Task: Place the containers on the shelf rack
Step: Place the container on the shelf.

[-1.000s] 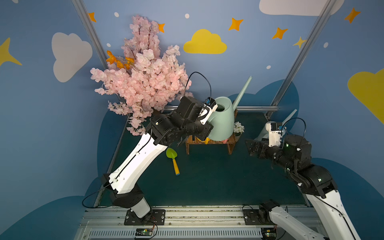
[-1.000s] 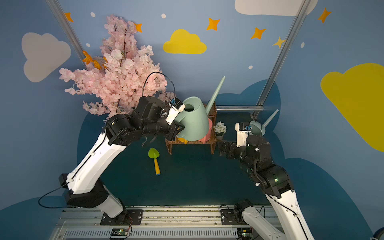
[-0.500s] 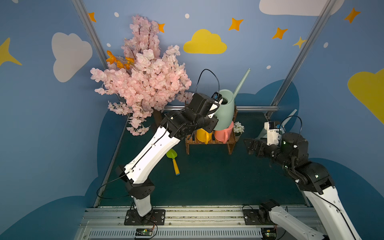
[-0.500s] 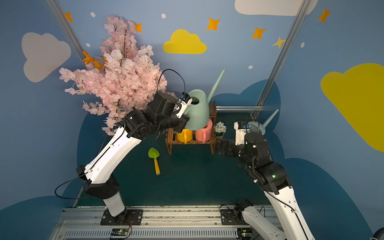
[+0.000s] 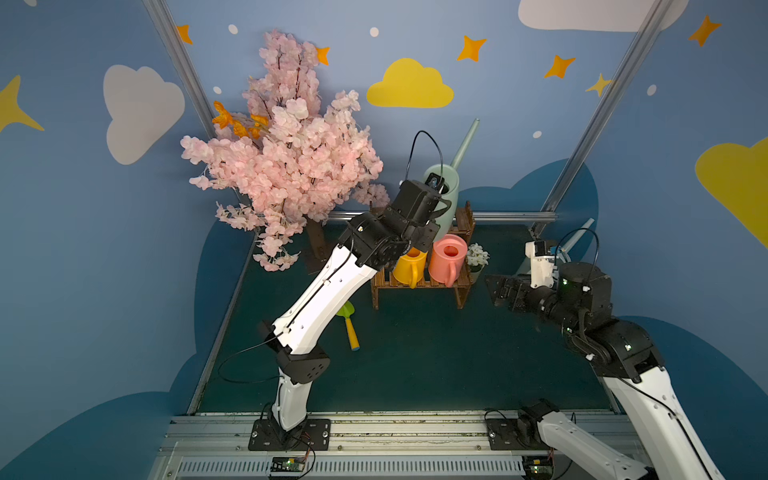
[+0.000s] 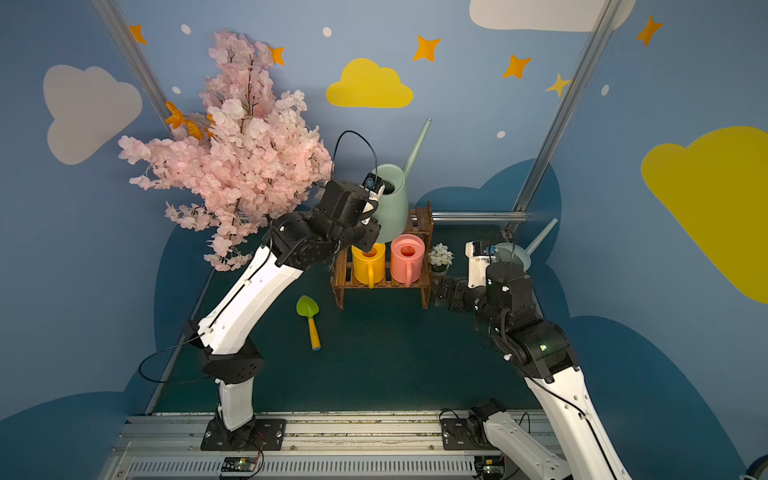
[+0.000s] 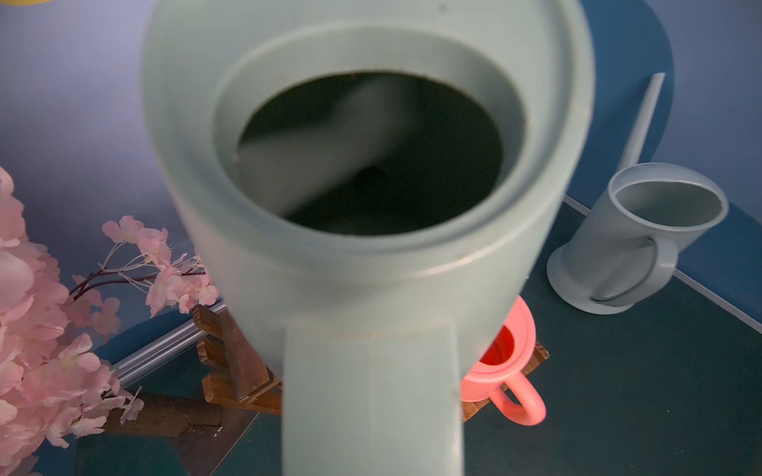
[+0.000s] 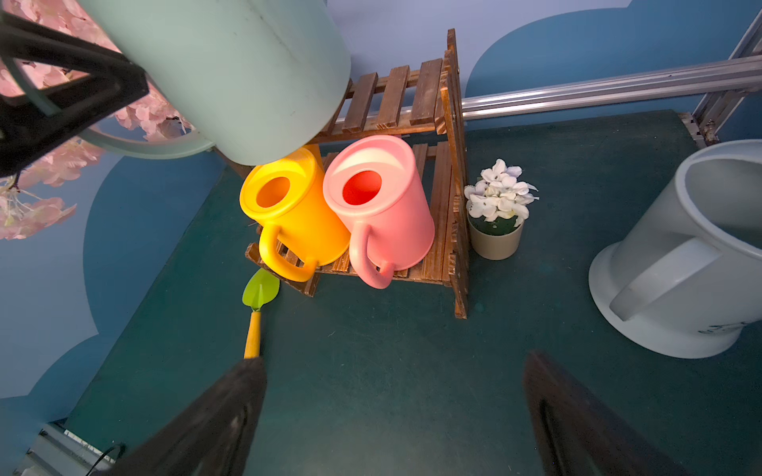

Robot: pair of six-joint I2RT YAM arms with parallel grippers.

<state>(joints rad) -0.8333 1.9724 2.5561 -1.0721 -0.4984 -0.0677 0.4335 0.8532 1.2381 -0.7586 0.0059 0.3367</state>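
Four watering cans are in the scene, and only the blue-grey one shows completely in any view. The yellow can (image 8: 297, 222) and the pink can (image 8: 383, 206) stand side by side, touching, on the lower step of the wooden rack (image 8: 412, 90), with their handles toward the robot. Their spouts are hidden behind their bodies.

The green can (image 8: 231, 70) hangs tilted over the left part of the upper step. Its top is cut off in the right wrist view. Its bottom edge covers part of the yellow can there, so I cannot tell if it touches the slats. In both top views the left arm hides its handle and left side, but its right side and the long spout are clear.

The left gripper (image 8: 103, 86) is closed on the handle of this can. Its fingers are mostly out of sight, and the left wrist view gives mainly the blurred handle and the dark opening.

The blue-grey can (image 7: 631, 247) stands on the table (image 8: 412, 350) to the right of the rack, apart from it. In both top views the right arm covers most of it.

The right gripper (image 8: 396, 412) hovers high, fingers spread wide with nothing between them. One finger hides the end of the toy shovel (image 8: 259, 288). A small flower pot (image 8: 495, 239) stands just beside the right leg of the rack.
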